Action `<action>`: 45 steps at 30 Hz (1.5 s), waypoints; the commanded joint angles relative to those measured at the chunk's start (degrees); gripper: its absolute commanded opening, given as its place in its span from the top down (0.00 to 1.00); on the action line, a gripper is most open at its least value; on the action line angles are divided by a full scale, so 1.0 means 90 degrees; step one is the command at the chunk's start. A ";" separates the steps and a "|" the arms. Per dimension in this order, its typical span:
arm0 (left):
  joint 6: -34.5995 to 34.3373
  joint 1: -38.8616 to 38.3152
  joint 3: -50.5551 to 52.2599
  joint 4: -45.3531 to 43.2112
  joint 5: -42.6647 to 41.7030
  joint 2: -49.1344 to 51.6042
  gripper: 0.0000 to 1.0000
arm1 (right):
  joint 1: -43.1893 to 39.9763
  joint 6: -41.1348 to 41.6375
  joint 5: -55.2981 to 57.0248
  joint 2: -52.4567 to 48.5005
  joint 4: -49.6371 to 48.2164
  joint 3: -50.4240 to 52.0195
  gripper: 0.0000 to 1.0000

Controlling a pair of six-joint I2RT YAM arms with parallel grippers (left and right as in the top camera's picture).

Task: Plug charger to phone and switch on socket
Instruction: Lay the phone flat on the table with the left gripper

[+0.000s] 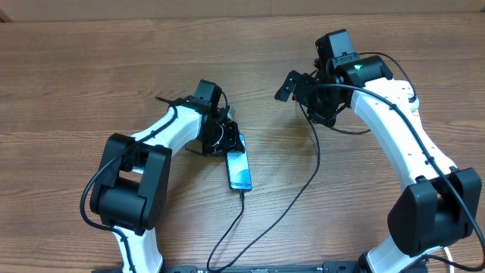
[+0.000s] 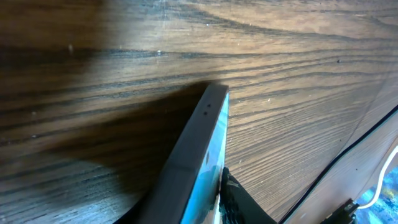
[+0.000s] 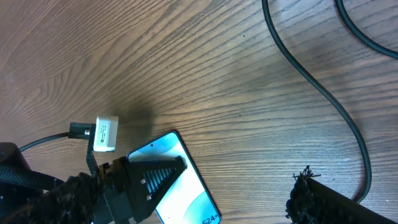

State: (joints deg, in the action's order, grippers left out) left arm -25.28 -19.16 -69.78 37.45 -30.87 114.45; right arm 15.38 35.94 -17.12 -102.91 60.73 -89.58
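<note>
The phone (image 1: pixel 239 171) is held tilted up over the wooden table, cyan screen up, its far end in my left gripper (image 1: pixel 227 144). The charger (image 1: pixel 236 220) is a thin black cable that meets the phone's near end and runs off toward the front edge. In the left wrist view the phone (image 2: pixel 193 149) fills the gap edge-on, and one black finger (image 2: pixel 239 202) rests against its screen side. The other finger is hidden. My right gripper (image 1: pixel 299 95) hangs open to the right, away from the phone (image 3: pixel 186 186). Its fingers (image 3: pixel 149 177) stand wide apart, holding nothing. The socket is out of view.
The charger's black cable (image 1: pixel 314 163) loops back at the front and crosses the table to below the right gripper. Black leads (image 3: pixel 311 81) lie on the wood beyond the right gripper. The left gripper's small wrist camera (image 3: pixel 106 134), with its black lead, sits by the phone's far end.
</note>
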 commanded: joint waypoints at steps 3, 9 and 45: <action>0.0097 -0.0036 0.0032 0.0049 0.0114 0.0129 0.70 | -0.0002 -0.0078 0.0066 0.0148 0.0002 -0.0056 0.00; 0.0097 -0.0036 0.0032 0.0073 0.0114 0.0129 0.68 | -0.0002 -0.0078 0.0066 0.0148 0.0010 -0.0056 0.00; 0.0097 -0.0036 0.0032 0.0168 0.0163 0.0129 0.62 | -0.0002 -0.0078 0.0066 0.0148 0.0007 -0.0056 0.00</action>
State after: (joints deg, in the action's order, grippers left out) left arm -25.28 -19.16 -69.84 38.11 -31.94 114.45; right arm 15.40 35.90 -17.15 -102.91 60.93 -89.58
